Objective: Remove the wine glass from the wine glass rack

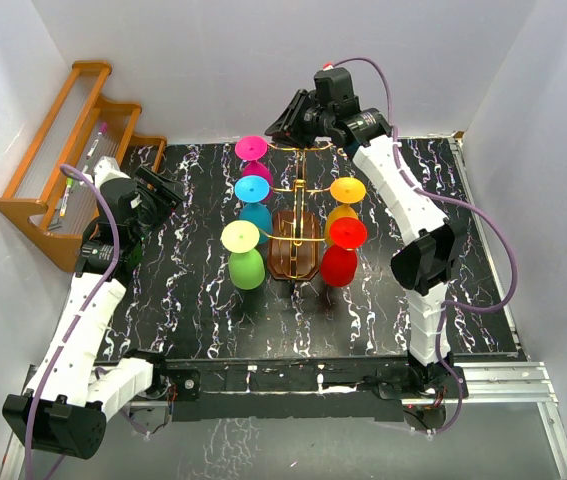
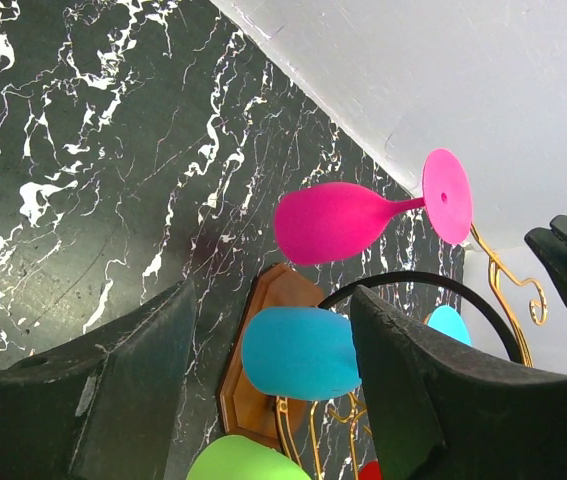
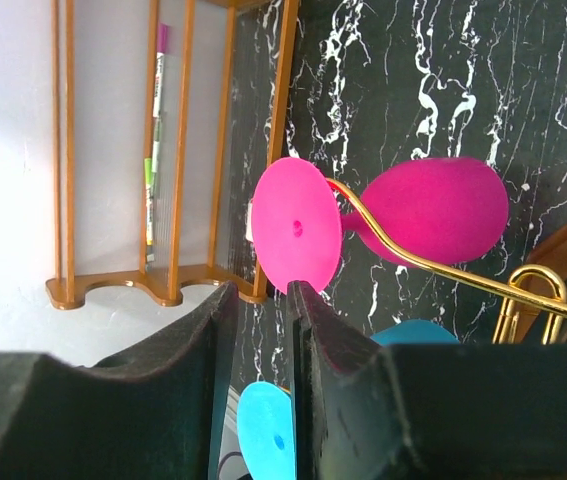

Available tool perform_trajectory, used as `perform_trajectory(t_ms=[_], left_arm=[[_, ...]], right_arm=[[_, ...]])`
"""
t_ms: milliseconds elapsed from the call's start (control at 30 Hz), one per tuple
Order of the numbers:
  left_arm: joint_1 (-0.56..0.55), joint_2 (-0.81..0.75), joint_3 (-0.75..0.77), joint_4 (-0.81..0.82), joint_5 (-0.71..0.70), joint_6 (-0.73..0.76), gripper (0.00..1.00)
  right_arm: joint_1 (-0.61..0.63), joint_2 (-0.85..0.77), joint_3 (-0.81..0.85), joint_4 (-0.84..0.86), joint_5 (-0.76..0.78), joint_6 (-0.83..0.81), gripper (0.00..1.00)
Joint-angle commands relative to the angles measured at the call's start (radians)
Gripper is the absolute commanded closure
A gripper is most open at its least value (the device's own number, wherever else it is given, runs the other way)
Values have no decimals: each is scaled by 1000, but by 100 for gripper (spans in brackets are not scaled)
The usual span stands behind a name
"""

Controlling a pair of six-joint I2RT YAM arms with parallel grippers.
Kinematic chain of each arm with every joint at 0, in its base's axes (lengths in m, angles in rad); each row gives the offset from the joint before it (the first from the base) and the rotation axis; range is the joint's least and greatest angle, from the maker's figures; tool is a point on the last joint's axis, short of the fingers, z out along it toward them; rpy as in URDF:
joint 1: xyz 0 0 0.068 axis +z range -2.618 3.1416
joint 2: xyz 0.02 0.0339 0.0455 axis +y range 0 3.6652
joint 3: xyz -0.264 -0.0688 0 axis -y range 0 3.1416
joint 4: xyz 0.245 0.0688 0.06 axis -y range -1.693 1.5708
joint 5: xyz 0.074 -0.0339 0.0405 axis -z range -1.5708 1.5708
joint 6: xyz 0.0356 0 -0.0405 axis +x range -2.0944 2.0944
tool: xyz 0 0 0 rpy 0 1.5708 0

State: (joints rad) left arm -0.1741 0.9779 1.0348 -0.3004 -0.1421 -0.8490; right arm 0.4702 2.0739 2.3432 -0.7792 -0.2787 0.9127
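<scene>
The wine glass rack [image 1: 296, 205] has thin gold wire arms on a dark brown wooden base [image 1: 295, 258] in the middle of the black marble table. Coloured wine glasses hang on it upside down: pink [image 1: 252, 150], blue [image 1: 254, 190], green [image 1: 247, 262], orange [image 1: 347, 190] and red [image 1: 341, 262]. My right gripper [image 1: 281, 125] is just behind the pink glass; in the right wrist view its fingers [image 3: 315, 300] stand a little apart, empty, one tip at the rim of the pink foot [image 3: 296, 225]. My left gripper [image 1: 163, 190] is partly open left of the rack, facing the blue glass [image 2: 298, 352].
An orange-brown slatted wooden shelf [image 1: 73, 150] holding a marker pen [image 1: 91, 150] stands at the far left. White walls close in the table on three sides. The gold arm [image 3: 443, 265] carrying the pink glass runs across the right wrist view.
</scene>
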Motion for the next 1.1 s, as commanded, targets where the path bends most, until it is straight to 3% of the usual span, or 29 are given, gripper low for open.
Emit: perform_trajectory(t_ms=[0, 1067], left_arm=[[-2, -18, 41, -10, -9, 0, 39], [-2, -32, 11, -25, -33, -15, 39]], right_arm=[[11, -6, 13, 8, 28, -31, 70], [30, 48, -40, 31, 59, -105, 66]])
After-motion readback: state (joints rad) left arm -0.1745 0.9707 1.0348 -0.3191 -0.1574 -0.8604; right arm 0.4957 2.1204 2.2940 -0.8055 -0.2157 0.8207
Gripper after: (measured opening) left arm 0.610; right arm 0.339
